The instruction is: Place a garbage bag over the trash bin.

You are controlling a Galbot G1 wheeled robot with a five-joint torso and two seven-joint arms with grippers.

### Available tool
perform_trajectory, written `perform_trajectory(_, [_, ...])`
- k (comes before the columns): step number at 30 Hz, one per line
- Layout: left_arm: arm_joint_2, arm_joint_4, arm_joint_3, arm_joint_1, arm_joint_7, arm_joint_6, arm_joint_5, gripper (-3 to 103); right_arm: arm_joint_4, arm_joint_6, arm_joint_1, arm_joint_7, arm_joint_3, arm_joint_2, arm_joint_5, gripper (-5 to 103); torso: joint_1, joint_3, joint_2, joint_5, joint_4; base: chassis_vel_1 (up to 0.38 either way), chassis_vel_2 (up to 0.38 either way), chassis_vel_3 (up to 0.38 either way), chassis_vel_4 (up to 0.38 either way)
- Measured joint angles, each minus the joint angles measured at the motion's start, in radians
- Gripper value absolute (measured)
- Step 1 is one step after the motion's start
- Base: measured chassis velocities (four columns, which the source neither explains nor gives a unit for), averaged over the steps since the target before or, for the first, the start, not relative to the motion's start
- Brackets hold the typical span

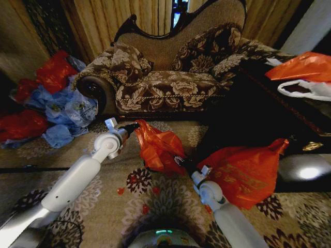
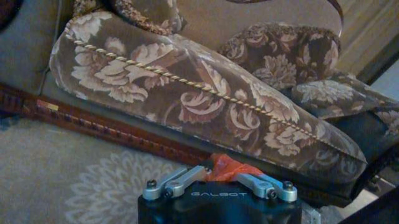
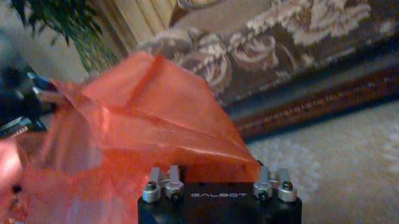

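Observation:
The garbage bag, thin crinkly red-orange plastic, hangs stretched between my two grippers above the patterned carpet in front of the sofa. My left gripper is shut on its upper left corner; the left wrist view shows a bit of orange bag pinched at the left gripper. My right gripper is closing on the bag's lower right edge. In the right wrist view the bag billows over the right gripper. The trash bin is mostly hidden beneath the bag.
A floral sofa stands close behind the bag. A large bulging orange bag bundle lies by my right arm. Blue bags and red bags are piled at the left. A dark table at the right carries orange and white bags.

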Motion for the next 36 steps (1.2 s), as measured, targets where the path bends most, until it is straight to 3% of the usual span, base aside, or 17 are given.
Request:
perform_trajectory(7, [-0.066, 0.086, 0.024, -0.012, 0.012, -0.008, -0.003, 0, -0.025, 0.032, 0.053, 0.03, -0.013, 0.012, 0.015, 25, 0.0, 0.0, 0.0, 0.0, 0.0, 0.0, 0.0, 0.0, 0.0])
perform_trajectory(8, [-0.066, 0.086, 0.024, -0.012, 0.012, -0.008, -0.003, 0, -0.025, 0.032, 0.053, 0.03, -0.013, 0.012, 0.015, 25, 0.0, 0.0, 0.0, 0.0, 0.0, 0.0, 0.0, 0.0, 0.0])
perform_trajectory(10, [-0.104, 0.119, 0.033, -0.022, 0.015, -0.012, -0.003, 0, -0.043, 0.045, 0.078, 0.038, -0.012, 0.016, 0.024, 15, 0.0, 0.0, 0.0, 0.0001, 0.0, 0.0, 0.0, 0.0, 0.0])
perform_trajectory(12, [-0.117, 0.132, 0.038, -0.03, 0.016, -0.013, -0.002, 0, -0.046, 0.046, 0.086, 0.04, -0.01, 0.016, 0.031, 15, 0.0, 0.0, 0.0, 0.0001, -0.0001, 0.0, 0.0, 0.0, 0.0])
perform_trajectory(14, [-0.138, 0.157, 0.052, -0.054, 0.017, -0.015, -0.001, 0, -0.047, 0.048, 0.102, 0.044, -0.007, 0.014, 0.04, 4, 0.0, 0.0, 0.0, 0.0001, 0.0, 0.0, 0.0, 0.0, 0.0])
perform_trajectory(27, [-0.225, 0.3, 0.088, -0.184, 0.066, -0.044, 0.047, 0, -0.079, 0.063, 0.213, 0.069, -0.001, 0.027, 0.05, 0, 0.0, 0.0, 0.0, 0.0002, -0.0001, 0.0, 0.0, 0.0, 0.0])
perform_trajectory(36, [-0.284, 0.44, 0.125, -0.244, 0.149, -0.099, 0.096, 0, -0.137, 0.098, 0.265, 0.046, -0.012, 0.061, 0.035, 0, 0.0, 0.0, 0.0, 0.0, 0.0001, 0.0, 0.0, 0.0, 0.0])
